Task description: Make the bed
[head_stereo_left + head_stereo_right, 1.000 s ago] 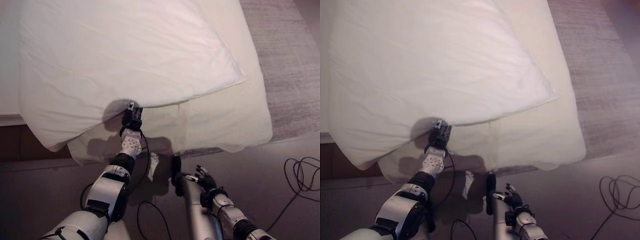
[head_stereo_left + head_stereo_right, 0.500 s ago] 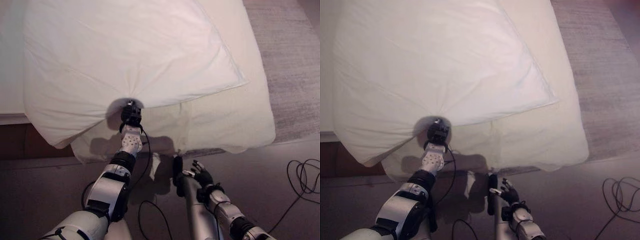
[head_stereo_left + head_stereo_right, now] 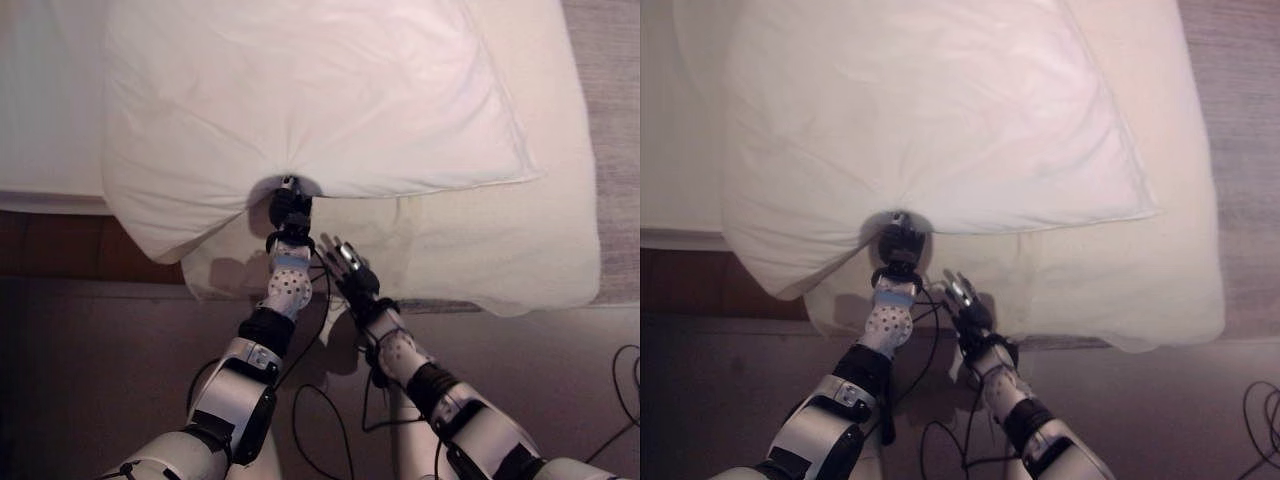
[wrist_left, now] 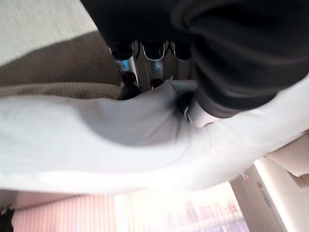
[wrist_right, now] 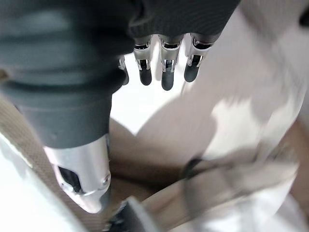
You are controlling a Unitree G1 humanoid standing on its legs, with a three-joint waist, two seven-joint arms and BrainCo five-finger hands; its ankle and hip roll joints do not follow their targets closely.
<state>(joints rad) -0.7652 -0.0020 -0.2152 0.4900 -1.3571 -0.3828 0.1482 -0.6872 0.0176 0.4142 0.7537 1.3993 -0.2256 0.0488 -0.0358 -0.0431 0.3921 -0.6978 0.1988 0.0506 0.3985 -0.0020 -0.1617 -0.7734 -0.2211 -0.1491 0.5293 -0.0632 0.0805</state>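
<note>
Right hand (image 3: 352, 283) risen beside left, fingers spread | left hand (image 3: 290, 212) pinching pillow (image 3: 310, 90) edge

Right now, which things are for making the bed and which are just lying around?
For the job:
- pillow, its near edge pinched by the left hand
- bed sheet hanging over the bed's edge
- right hand, fingers straight, reaching toward the pillow

Just lying about:
- grey rug beside the bed

Dim warm light, dark shadow under the pillow (image 3: 300, 90) edge; both wrist views blurred with glare.
</note>
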